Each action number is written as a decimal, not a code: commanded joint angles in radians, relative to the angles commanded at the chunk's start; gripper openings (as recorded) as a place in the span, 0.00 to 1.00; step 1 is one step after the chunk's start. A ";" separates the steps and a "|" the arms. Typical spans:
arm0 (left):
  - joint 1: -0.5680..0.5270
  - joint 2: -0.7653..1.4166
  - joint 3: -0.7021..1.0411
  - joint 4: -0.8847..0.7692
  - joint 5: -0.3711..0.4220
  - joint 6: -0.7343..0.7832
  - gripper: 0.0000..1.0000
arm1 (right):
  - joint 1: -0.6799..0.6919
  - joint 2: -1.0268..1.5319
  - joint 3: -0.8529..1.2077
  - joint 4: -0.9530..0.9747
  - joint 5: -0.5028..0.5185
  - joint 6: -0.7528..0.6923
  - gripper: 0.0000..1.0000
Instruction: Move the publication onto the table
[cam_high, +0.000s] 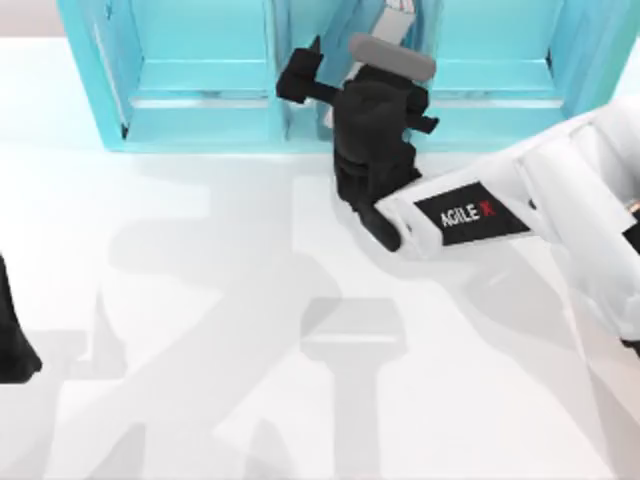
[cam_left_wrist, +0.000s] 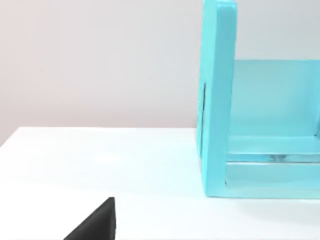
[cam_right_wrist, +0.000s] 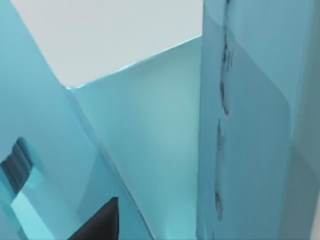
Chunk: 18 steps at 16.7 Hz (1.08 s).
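Note:
My right gripper (cam_high: 350, 70) reaches into the narrow middle compartment of the light-blue shelf unit (cam_high: 200, 90), with one black finger (cam_high: 303, 78) spread out to the left. In the right wrist view a darker teal flat face, the publication (cam_right_wrist: 250, 140), stands upright close beside the gripper, while one black finger (cam_right_wrist: 102, 220) stays off to the side and apart from it. A white-grey sliver (cam_high: 402, 8) shows just beyond the gripper. The white table (cam_high: 200, 330) lies bare in front of the shelf.
My left gripper (cam_high: 15, 340) is parked at the table's left edge, its black finger (cam_left_wrist: 97, 222) low over the white surface. The shelf unit (cam_left_wrist: 220, 100) spans the back of the table. Wide compartments (cam_high: 205, 40) flank the middle one.

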 joint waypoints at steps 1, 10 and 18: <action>0.000 0.000 0.000 0.000 0.000 0.000 1.00 | 0.000 0.000 0.000 0.000 0.000 0.000 1.00; 0.000 0.000 0.000 0.000 0.000 0.000 1.00 | 0.000 0.000 0.000 0.000 0.000 0.000 0.32; 0.000 0.000 0.000 0.000 0.000 0.000 1.00 | 0.000 0.000 0.000 0.000 0.000 0.000 0.00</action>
